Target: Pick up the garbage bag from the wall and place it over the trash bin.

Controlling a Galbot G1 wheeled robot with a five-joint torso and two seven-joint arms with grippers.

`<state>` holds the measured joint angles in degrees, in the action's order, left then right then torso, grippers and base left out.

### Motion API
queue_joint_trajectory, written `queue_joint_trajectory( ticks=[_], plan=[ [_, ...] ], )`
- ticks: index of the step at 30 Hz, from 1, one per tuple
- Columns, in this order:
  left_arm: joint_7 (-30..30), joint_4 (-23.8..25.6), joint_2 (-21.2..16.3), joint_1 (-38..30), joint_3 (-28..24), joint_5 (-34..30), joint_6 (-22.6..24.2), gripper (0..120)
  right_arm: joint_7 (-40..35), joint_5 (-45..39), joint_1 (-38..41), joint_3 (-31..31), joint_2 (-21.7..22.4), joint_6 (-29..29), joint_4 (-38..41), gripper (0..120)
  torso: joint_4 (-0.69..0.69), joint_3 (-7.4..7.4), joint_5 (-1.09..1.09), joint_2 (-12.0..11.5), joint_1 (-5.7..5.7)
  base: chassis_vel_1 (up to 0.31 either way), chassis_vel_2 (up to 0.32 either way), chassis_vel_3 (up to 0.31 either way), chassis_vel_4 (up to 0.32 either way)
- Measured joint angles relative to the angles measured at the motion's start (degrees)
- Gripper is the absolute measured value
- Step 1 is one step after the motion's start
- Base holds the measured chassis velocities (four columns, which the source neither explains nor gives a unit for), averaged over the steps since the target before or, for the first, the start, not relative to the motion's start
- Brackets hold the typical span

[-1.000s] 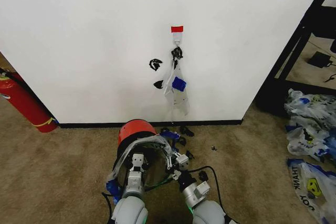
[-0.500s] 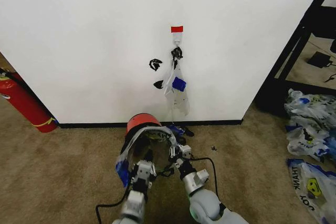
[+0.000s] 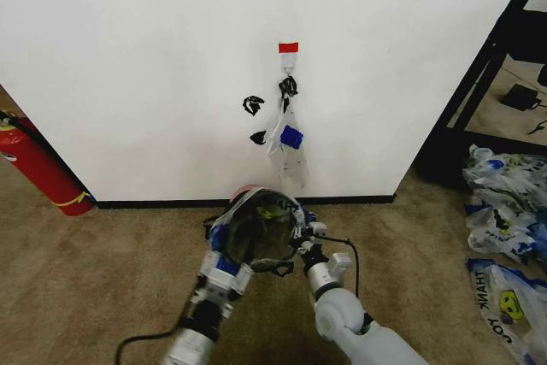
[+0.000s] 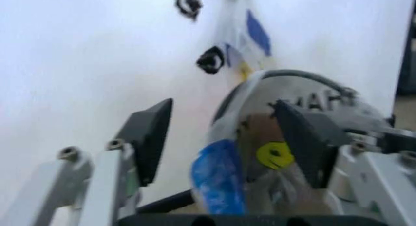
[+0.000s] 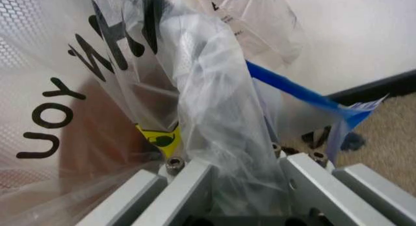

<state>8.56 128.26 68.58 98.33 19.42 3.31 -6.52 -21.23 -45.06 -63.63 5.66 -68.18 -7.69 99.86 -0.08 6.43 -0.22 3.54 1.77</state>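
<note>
Head view: I've raised my left arm; garbage bag (image 3: 256,232) now covers the trash bin (image 3: 244,191). Right gripper (image 3: 301,237) jaws pinch its rim; left gripper (image 3: 224,264) jaws gape around the other side.

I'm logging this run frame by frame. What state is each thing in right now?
Garbage bag: stretched open over the bin's mouth, held on the right side.
Trash bin: on the carpet by the wall, mostly covered by the bag.
Left gripper: at the bag's left edge, fingers apart.
Right gripper: shut on the bag's right edge.
Clear bag: hanging from the wall hook.
Fire extinguisher: leaning at the wall.
</note>
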Motion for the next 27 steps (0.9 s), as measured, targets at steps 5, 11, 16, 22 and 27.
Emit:
queue_joint_trajectory(
  ticks=[5,11,16,22,27],
  plan=[
    [-0.24,-2.52,0.41,-1.88,-0.36,-3.54,1.99,88,-1.46,-2.75,-1.55,-0.20,1.50,1.43,4.35,0,0.00,0.00,0.00,0.00,0.00,0.000,0.000,0.000,0.000],
    [-0.68,-4.35,1.36,-2.14,-1.08,-3.29,2.69,100,-2.50,-3.13,-2.57,-0.09,2.17,1.99,7.52,0,0.00,0.00,0.00,0.00,0.00,0.000,0.000,0.000,0.000],
    [2.21,-4.55,1.74,-2.60,-1.10,-1.34,2.91,86,-3.00,-2.68,-2.79,0.20,2.14,2.35,8.37,0,0.00,0.00,0.00,0.00,0.00,0.000,0.000,0.000,0.000],
    [5.34,-3.76,2.04,-1.87,-1.15,-0.32,3.52,62,-3.61,-1.86,-2.64,0.42,1.62,2.51,7.96,0,0.01,0.00,0.00,0.00,0.00,0.000,0.000,0.000,0.000],
    [6.28,-3.82,2.25,-1.98,-1.13,-0.21,3.64,46,-3.72,-1.74,-2.65,0.47,1.43,2.59,7.96,0,0.00,0.00,0.00,0.00,0.00,0.000,0.000,0.000,0.000]
  ],
)
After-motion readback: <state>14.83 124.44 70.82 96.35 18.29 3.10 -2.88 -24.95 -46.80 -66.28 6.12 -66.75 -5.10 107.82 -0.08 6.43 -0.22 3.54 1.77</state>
